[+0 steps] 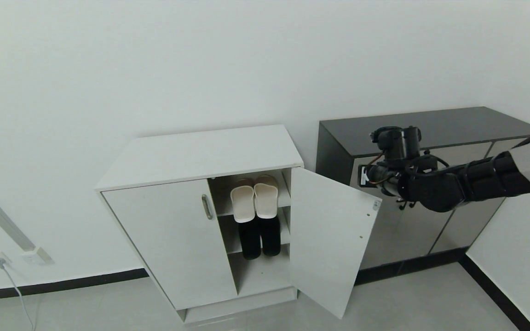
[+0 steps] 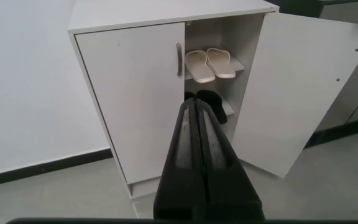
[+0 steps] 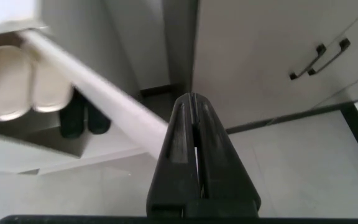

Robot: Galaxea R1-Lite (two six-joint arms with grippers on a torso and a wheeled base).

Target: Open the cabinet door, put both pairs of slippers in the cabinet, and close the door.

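Cream slippers (image 1: 254, 201) lie side by side on the upper shelf of the white cabinet (image 1: 200, 154), and a black pair (image 1: 259, 239) stands on the shelf below. Both pairs look stowed, so opening and loading appear done. The right-hand door (image 1: 329, 234) hangs wide open, and shutting it seems to be all that is left.

In the right wrist view the right gripper (image 3: 194, 99) has its fingers pressed together and holds nothing. It sits near the top outer corner of that door, on the door's outside face towards the dark sideboard (image 1: 430, 124). Whether it touches the panel I cannot tell. The left gripper (image 2: 194, 102), fingers also together and empty, points at the cabinet's front from well back, in line with the black pair.
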